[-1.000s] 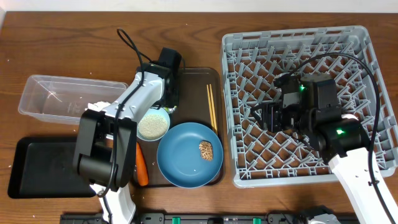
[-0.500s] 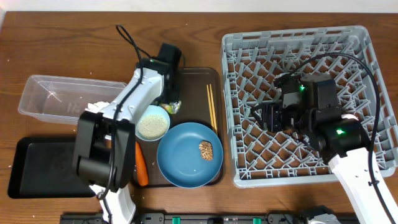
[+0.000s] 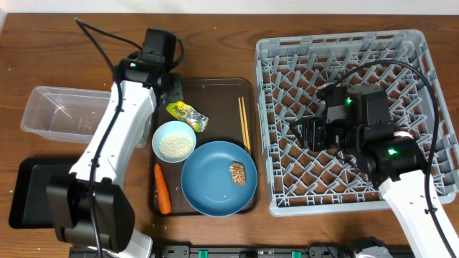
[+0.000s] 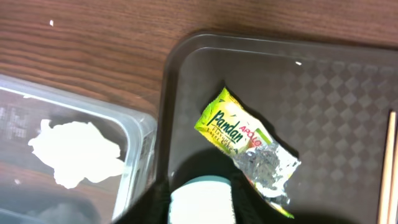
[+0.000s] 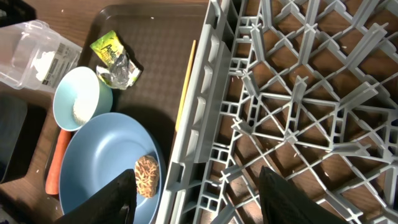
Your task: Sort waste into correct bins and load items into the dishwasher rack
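L gripper (image 3: 171, 89) empty above small pale rice bowl, cut off by frame, at brown tray's (image 4: 186, 81) far-left corner; R gripper (image 5: 204, 196) spread over grey lattice rack (image 5: 298, 93).

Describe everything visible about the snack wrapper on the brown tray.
The wrapper is a small yellow-green packet printed "Pandan", torn open at one end where crinkled silver foil shows. It lies flat and askew on the dark brown tray, near its far left corner, just behind the rice bowl. Nothing holds it.
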Controlling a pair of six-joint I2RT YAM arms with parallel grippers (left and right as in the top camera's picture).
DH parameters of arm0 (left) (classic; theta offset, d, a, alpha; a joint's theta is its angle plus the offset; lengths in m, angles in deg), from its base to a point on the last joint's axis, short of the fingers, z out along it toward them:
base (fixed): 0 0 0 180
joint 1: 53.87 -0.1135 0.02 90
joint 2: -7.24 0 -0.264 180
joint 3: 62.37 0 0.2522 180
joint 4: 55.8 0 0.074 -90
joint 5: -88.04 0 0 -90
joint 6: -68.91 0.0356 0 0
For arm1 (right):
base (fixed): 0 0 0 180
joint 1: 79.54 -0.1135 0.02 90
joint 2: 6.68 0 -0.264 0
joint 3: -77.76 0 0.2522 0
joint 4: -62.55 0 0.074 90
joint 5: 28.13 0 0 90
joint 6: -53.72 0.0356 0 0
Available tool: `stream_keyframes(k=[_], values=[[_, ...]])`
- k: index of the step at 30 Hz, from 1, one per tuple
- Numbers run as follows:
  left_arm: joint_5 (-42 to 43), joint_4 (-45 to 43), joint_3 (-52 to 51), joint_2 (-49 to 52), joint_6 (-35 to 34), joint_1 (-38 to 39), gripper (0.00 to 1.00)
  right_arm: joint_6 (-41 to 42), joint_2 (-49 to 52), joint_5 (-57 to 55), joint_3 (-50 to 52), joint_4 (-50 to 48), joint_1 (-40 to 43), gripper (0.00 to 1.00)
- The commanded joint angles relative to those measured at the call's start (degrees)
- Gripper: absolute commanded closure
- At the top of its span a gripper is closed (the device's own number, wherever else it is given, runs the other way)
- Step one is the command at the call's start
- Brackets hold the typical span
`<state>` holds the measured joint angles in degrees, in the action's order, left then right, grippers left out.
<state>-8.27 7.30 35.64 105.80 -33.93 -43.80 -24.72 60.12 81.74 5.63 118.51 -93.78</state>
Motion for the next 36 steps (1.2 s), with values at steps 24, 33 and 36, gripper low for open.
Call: stream_keyframes(k=[24, 33, 36], values=[[8.7, 0.7, -2.4, 13.0, -2.3, 4.2, 0.59, 0.7, 0.0, -0.6, -0.4, -0.1, -0.8, 0.41], [8.7, 0.7, -2.9, 13.0, -2.5, 5.4, 0.65, 0.7, 0.0, -0.6, -0.4, 0.0, -0.9, 0.4], [8.7, 0.1, -2.9, 13.0, -2.4, 5.4, 0.8, 0.7, 0.0, -0.6, -0.4, 0.0, -0.9, 0.4]])
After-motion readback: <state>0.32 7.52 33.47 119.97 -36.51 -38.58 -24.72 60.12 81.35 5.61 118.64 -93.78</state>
